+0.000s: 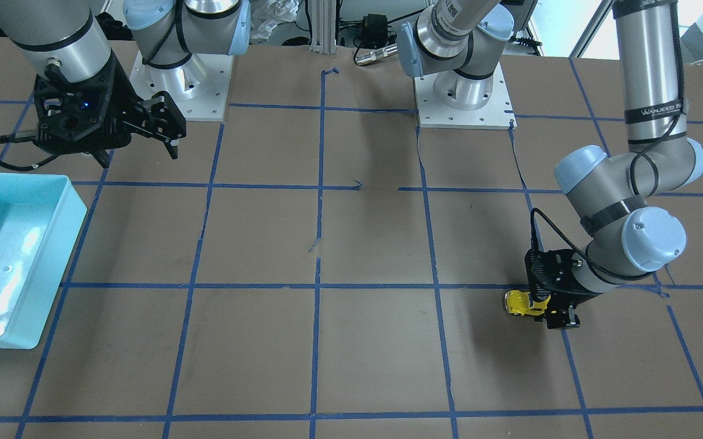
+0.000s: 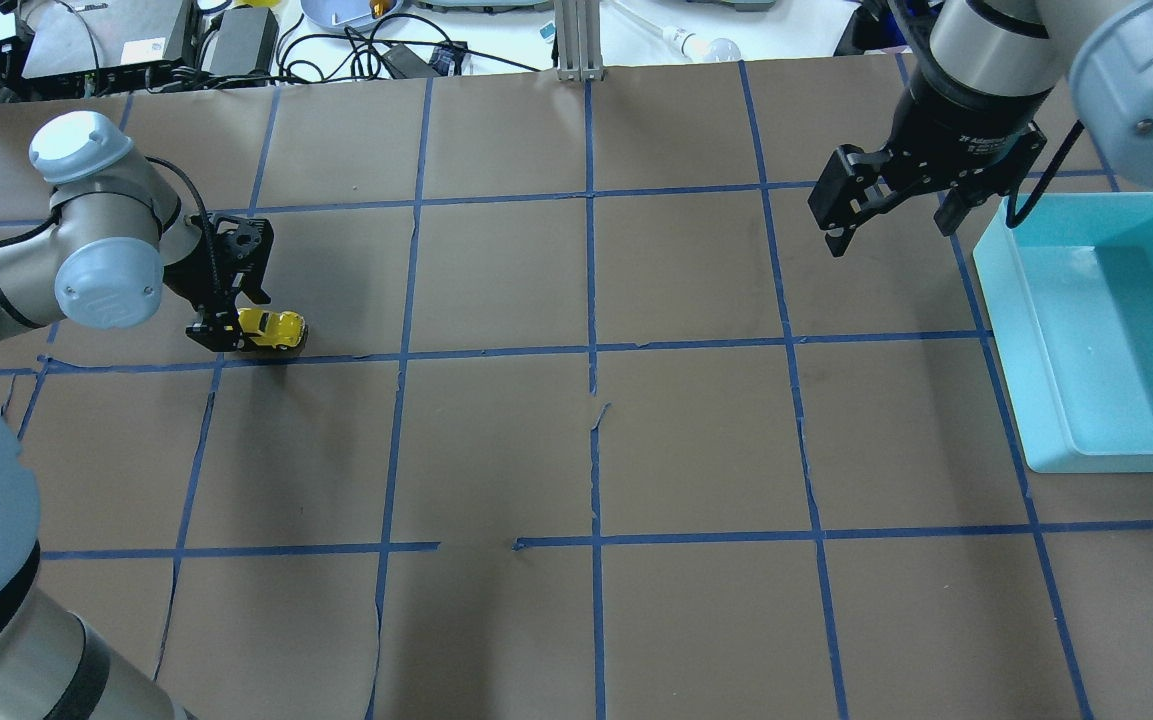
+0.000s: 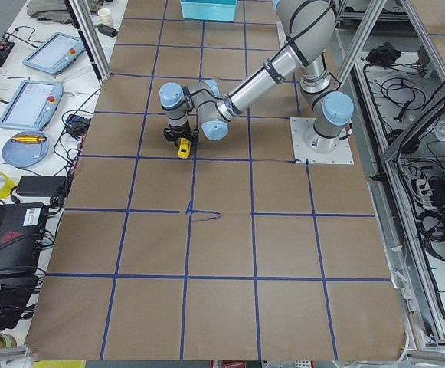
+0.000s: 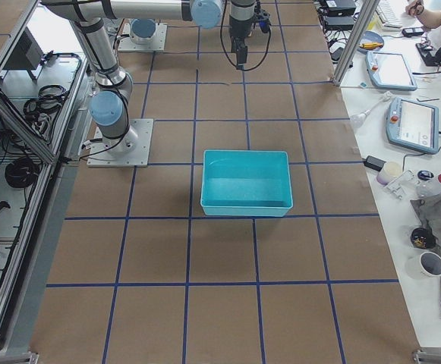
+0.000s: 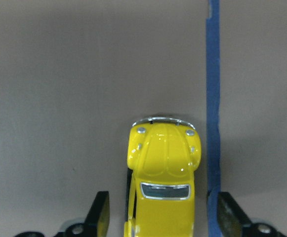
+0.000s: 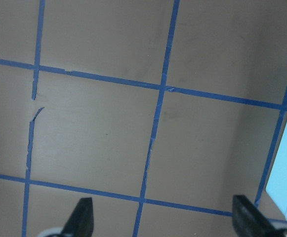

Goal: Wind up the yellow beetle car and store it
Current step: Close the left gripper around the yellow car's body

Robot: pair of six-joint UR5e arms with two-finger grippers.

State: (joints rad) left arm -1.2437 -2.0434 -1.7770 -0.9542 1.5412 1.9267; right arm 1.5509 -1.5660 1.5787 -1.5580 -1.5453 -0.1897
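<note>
There is one yellow beetle car (image 2: 276, 326) on the left, one turquoise bin (image 2: 1116, 458) on the right, and two grippers: left gripper (image 2: 234, 338), right gripper (image 2: 891, 228).

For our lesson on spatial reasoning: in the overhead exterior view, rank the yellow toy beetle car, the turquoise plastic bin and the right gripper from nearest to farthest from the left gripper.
1. Yellow toy beetle car: on the table's left side, its rear between the left gripper's open fingers.
2. Right gripper: right half, just short of the bin.
3. Turquoise plastic bin: table's right edge.
</note>
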